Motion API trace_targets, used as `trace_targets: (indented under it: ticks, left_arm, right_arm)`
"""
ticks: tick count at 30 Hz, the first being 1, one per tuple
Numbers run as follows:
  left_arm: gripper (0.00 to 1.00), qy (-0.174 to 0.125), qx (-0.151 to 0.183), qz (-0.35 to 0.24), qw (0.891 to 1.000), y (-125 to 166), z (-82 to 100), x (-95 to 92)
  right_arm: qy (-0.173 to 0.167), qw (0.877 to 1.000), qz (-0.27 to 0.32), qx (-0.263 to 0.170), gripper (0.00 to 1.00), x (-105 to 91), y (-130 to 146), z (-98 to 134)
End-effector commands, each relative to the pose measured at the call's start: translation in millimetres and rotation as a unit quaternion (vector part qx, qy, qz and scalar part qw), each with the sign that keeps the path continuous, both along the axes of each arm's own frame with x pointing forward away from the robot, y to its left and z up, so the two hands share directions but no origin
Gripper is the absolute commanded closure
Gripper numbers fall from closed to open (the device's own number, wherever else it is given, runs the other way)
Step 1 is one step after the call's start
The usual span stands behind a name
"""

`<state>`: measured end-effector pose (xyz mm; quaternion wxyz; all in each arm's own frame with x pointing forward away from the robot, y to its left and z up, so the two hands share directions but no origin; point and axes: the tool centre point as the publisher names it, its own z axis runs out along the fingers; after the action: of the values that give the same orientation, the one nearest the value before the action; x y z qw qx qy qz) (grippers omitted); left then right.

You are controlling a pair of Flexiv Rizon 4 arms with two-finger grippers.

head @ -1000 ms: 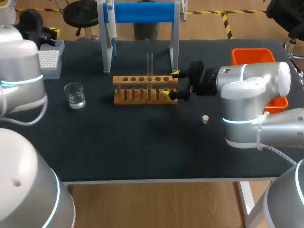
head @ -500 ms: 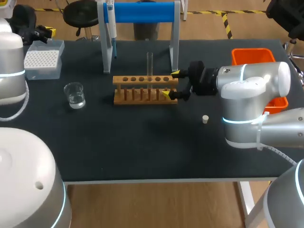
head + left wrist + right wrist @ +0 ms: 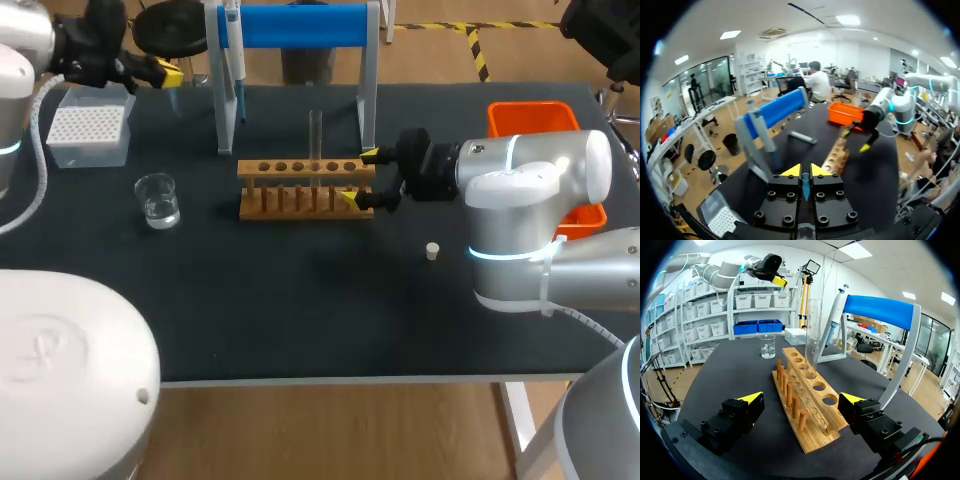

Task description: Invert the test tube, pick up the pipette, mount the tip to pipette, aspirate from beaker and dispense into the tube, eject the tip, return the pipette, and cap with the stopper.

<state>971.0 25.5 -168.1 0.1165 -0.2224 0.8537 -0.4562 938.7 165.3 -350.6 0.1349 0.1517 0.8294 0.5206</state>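
Swung in from the left side since a second ago, the left pincer (image 3: 167,75) now hangs over the tabletop's (image 3: 300,310) far edge, closed on a clear pipette tip, just left of the stand (image 3: 300,25) holding one pipette (image 3: 232,45). One test tube (image 3: 315,132) stands upright in the wooden rack (image 3: 300,192) mid-tabletop. The right pincer (image 3: 359,177) is spread either side of the rack's right end. One beaker (image 3: 158,200), one stopper (image 3: 432,251) and one tip box (image 3: 88,130) sit well apart, with open room along the near edge.
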Motion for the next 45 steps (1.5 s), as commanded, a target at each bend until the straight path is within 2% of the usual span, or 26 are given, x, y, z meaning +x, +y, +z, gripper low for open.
trace_targets:
  ticks: [1,3,6,12,25,34,45]
  left_arm:
    - [1.0,0.064,0.059,-0.055,0.995,-13.3,13.6,-16.2]
    - [1.0,0.061,0.05,-0.073,0.994,-27.3,16.7,-24.2]
    - [1.0,0.034,0.041,-0.11,0.993,-51.1,23.1,-36.0]
    - [1.0,0.033,0.033,-0.155,0.987,-93.6,27.0,-56.1]
    - [1.0,0.009,0.012,-0.184,0.983,-146.8,33.7,-89.4]
    - [1.0,0.004,0.012,-0.164,0.986,-161.8,36.0,-94.7]
    - [1.0,-0.007,-0.006,-0.165,0.986,-173.5,36.5,-93.3]
  right_arm:
    - [-0.002,1.0,-0.002,0.001,0.0,-1.2,0.2,-0.7]
    - [-0.002,1.0,-0.002,0.001,0.0,-1.2,0.2,-0.7]
    - [-0.002,1.0,-0.002,0.001,0.0,-1.2,0.2,-0.7]
    - [-0.002,1.0,-0.002,0.001,0.0,-1.2,0.2,-0.7]
    - [-0.002,1.0,-0.002,0.001,0.0,-1.2,0.2,-0.7]
    - [-0.002,1.0,-0.002,0.001,0.0,-1.2,0.2,-0.7]
    - [-0.002,1.0,-0.002,0.001,0.0,-1.2,0.2,-0.7]
